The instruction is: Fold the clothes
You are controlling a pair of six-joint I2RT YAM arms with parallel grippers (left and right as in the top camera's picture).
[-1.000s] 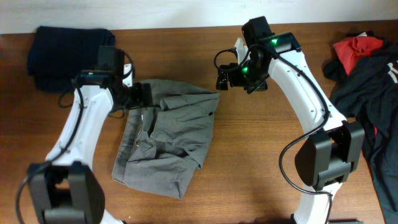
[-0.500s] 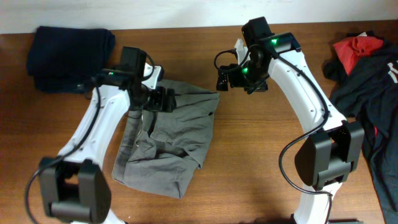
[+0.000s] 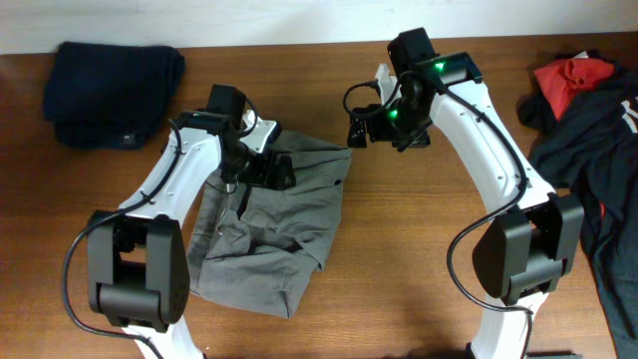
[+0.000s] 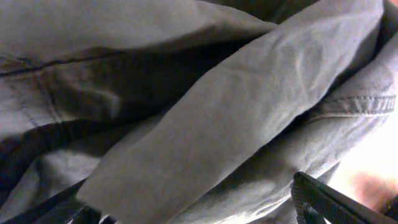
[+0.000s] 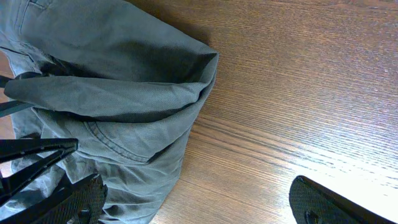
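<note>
Overhead: left gripper (image 3: 280, 171) is sitting over the upper edge of the grey trousers (image 3: 289, 234), which are lying bunched on the table (image 3: 399, 259). Right gripper (image 3: 357, 128) is hovering beside their corner.

Left wrist: jaws are standing apart, straddling a fabric ridge.

Right wrist: jaws are gaping, empty.

Risk: closing here is likely catching several layers, dragging the bunch rather than folding it.

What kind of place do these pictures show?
Probably a robot test bench: left arm and right arm mounted at a wooden table, grey garment lying on it, more clothes heaped at its edge.
</note>
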